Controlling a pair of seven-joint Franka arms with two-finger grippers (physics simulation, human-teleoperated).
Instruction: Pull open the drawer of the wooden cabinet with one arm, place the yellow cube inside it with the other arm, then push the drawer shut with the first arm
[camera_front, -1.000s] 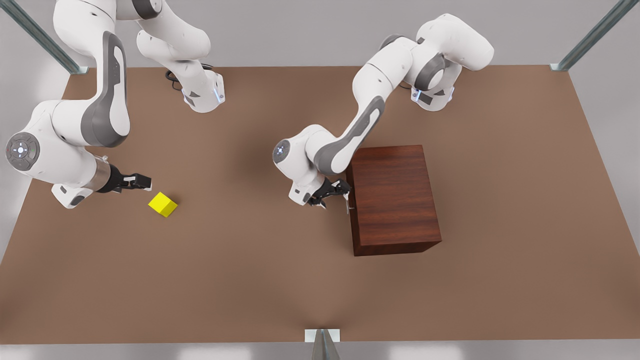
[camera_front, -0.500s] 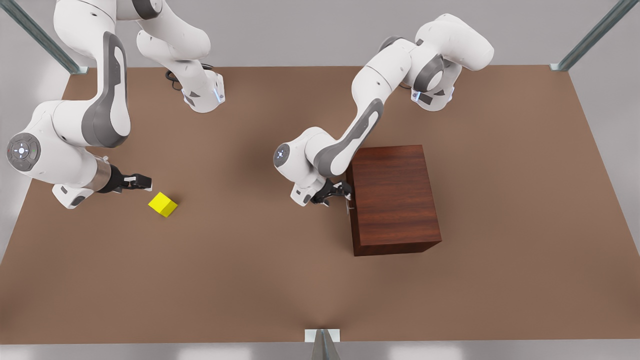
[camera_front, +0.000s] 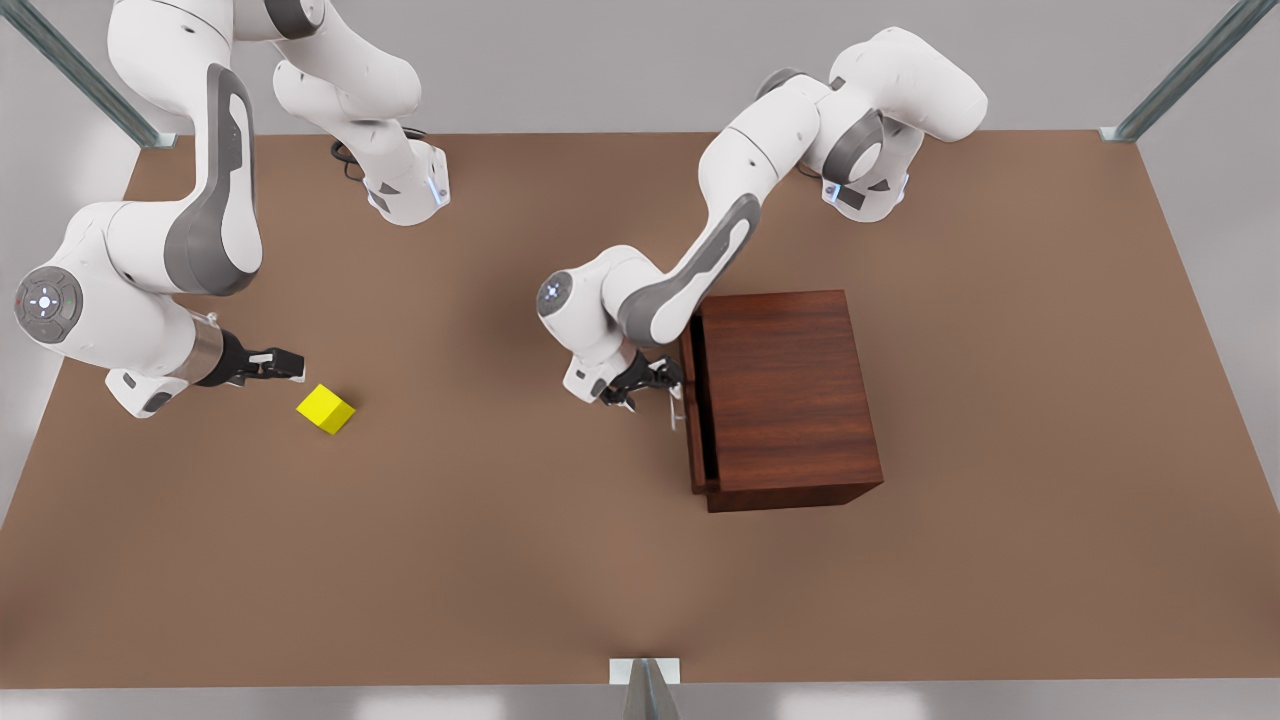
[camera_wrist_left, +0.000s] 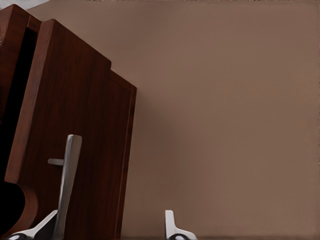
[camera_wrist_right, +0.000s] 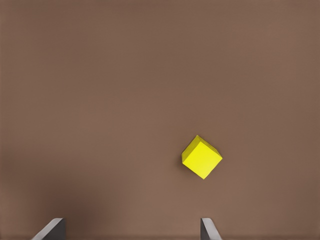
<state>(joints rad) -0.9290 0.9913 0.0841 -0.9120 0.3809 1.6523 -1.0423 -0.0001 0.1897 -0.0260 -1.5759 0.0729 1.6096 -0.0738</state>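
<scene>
The wooden cabinet (camera_front: 790, 395) stands on the brown table (camera_front: 500, 560), and everything else sits off its drawer side. Its drawer (camera_front: 694, 415) is out a little way, with a dark gap between the front panel and the cabinet body. The left gripper (camera_front: 668, 385) is right at the drawer front, by the slim silver handle (camera_wrist_left: 67, 180); in the left wrist view its fingers (camera_wrist_left: 172, 227) look spread, one beside the bar. Well away from the cabinet, the yellow cube (camera_front: 326, 409) rests on the table, tilted corner-on. The right gripper (camera_front: 285, 364) hovers just beside the cube, its fingers (camera_wrist_right: 207, 230) set wide apart, empty.
</scene>
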